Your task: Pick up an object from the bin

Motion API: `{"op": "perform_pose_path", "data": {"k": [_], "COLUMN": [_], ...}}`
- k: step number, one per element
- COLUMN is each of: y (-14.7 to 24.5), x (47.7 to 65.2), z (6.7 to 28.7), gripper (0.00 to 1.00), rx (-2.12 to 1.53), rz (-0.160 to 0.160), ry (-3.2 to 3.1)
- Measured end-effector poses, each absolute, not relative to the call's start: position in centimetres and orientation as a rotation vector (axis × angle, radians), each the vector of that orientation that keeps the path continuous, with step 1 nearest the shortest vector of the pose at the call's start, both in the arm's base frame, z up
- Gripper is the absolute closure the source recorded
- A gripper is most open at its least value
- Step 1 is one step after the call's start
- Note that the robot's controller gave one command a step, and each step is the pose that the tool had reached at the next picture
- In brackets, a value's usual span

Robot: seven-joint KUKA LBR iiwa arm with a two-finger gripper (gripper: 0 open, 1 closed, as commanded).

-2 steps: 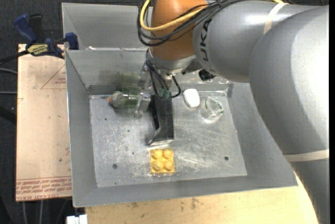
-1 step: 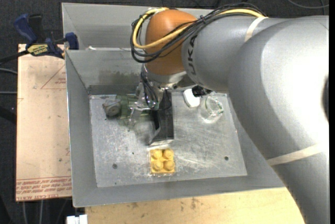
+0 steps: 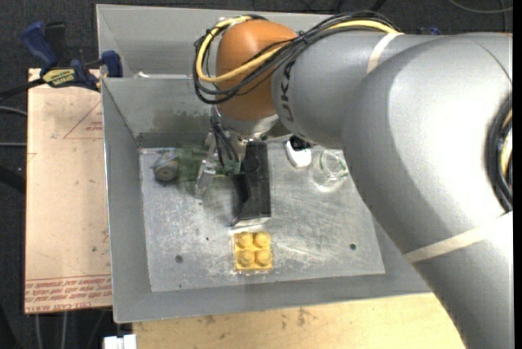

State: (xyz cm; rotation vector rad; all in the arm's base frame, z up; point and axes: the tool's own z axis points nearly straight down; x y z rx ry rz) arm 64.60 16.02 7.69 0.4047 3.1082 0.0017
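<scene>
Camera view: arm [image 3: 367,94] bent down from right; tool [image 3: 218,166] beside green object [image 3: 190,159].

The bin [image 3: 122,176] has one yellow brick [image 3: 253,250] and one black block [image 3: 254,186]. There is one green toy [image 3: 191,163], one clear cup [image 3: 331,169] and one white thing [image 3: 298,154].

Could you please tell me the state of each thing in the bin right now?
gripper: low in the bin.
green thing: on the floor, at the gripper.
black bar: lying flat, beside the gripper.
yellow studded block: flat, studs up, alone.
clear thing: on the floor, pose unclear.
</scene>
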Motion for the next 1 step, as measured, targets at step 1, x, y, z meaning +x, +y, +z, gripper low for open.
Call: {"op": "perform_pose_path", "data": {"k": [1], "y": [16.03], "x": [64.60], "z": [7.69], "gripper": [1.00], "rx": [0.405], "rz": [0.002], "ry": [3.108]}}
